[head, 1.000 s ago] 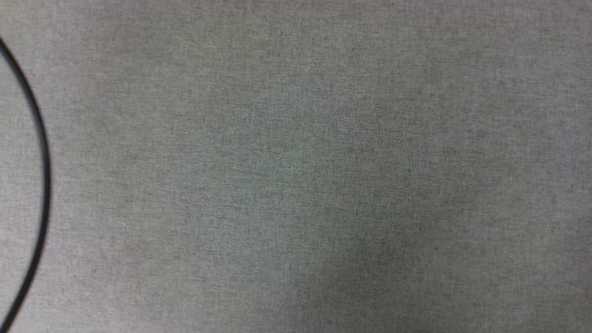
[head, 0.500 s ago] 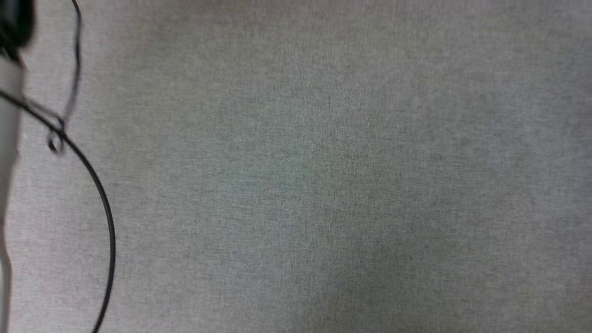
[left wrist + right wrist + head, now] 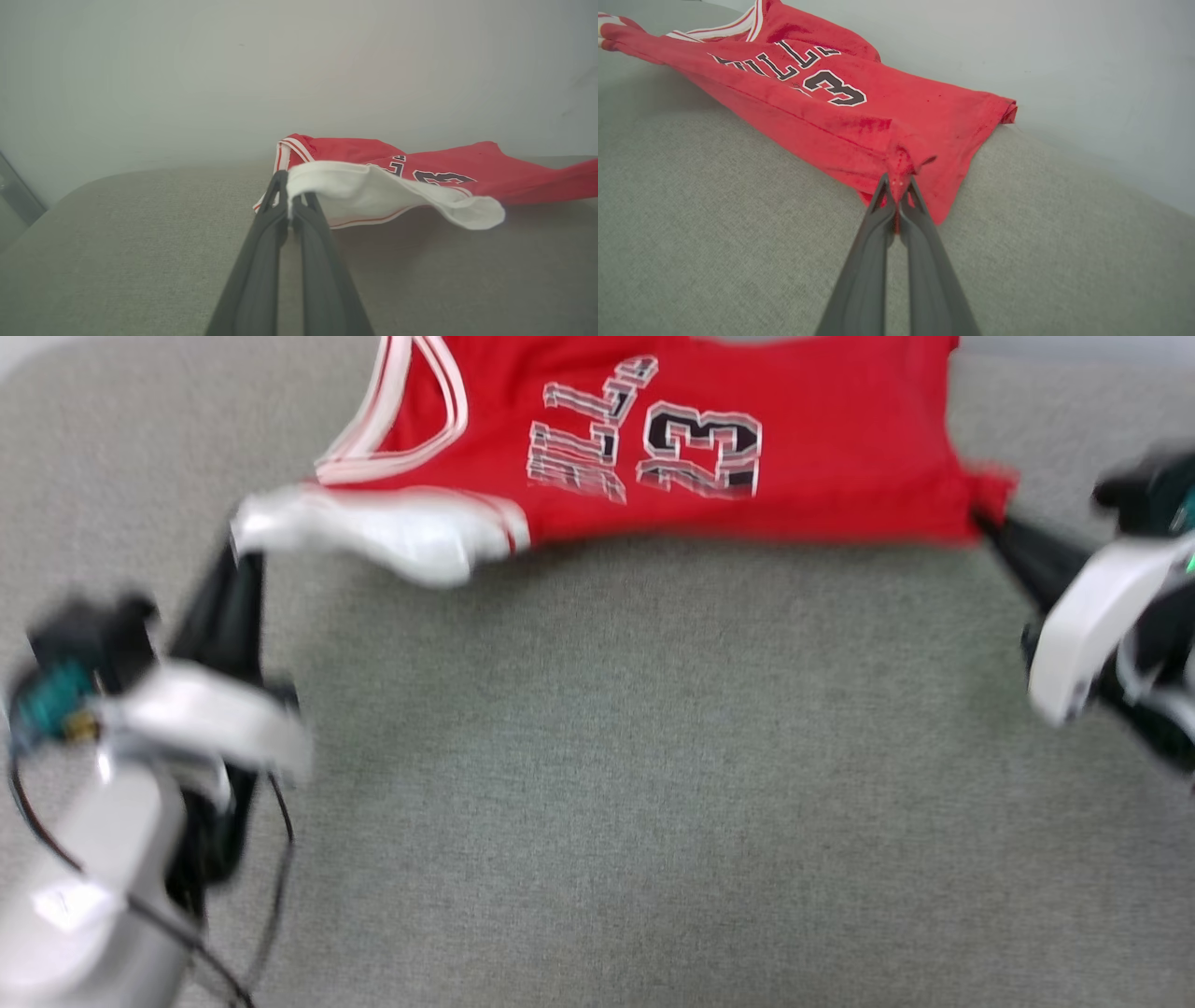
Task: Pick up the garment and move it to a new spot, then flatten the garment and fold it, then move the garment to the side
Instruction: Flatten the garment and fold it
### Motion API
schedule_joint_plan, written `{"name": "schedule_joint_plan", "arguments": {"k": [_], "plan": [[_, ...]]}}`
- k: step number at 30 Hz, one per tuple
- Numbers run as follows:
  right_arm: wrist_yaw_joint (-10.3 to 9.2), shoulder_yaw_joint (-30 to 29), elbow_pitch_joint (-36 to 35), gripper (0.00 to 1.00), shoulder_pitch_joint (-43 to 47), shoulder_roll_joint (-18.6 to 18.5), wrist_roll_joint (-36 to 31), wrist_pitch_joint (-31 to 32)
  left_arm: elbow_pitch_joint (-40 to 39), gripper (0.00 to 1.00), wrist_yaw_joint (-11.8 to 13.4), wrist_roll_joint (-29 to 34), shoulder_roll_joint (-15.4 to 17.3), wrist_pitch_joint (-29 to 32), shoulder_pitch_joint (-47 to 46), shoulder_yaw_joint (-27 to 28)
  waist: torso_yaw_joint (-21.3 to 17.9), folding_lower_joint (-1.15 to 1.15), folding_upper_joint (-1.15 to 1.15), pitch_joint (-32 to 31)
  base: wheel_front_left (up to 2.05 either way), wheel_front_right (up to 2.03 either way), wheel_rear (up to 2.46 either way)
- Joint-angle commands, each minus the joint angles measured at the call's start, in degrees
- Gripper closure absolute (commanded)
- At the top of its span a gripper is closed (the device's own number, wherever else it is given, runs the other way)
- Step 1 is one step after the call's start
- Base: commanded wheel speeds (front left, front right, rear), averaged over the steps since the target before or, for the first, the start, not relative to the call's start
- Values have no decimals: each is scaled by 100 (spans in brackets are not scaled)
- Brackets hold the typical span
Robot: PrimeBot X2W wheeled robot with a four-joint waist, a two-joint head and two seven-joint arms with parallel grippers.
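The garment, a red jersey with white sleeves, striped trim and black lettering, is stretched across the far part of the grey surface. My left gripper is shut on its white sleeve, pinched at the fingertips. My right gripper is shut on the red hem corner at the opposite end. Between the two grips the garment hangs a little above the surface along its near edge, and its far part rests near the back edge. The head view is blurred.
The grey fabric-covered surface spreads wide toward me. A pale wall rises just behind its rounded back edge. Black cables hang by my left forearm.
The head camera has swung: earlier it showed bare grey surface and a cable, now the garment and both grippers are in it.
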Motion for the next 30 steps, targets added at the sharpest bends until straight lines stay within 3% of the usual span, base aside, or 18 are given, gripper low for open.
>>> {"name": "schedule_joint_plan", "arguments": {"k": [1,8,14,23,30], "plan": [[-7,-15,-26,100,144,-25,28,15,-55,100,38,-31,16,-7,153,8,-30,1,0,-203,0,0,0],[-7,-83,-106,100,1332,34,66,21,-675,100,400,-399,1,61,1840,-53,-42,1,0,-789,0,0,0],[-7,-80,-177,100,2200,-3,-35,-4,-860,100,543,-770,-72,113,2965,-105,-37,1,0,-1316,0,0,0],[-7,-269,-524,100,3365,-105,37,77,-1117,100,436,-1346,-97,406,4241,-347,-59,1,0,-1876,0,0,0],[-7,-603,-907,100,4285,-246,41,174,-1412,100,333,-1720,152,785,4921,-435,-36,1,0,-2080,0,0,0]]}}
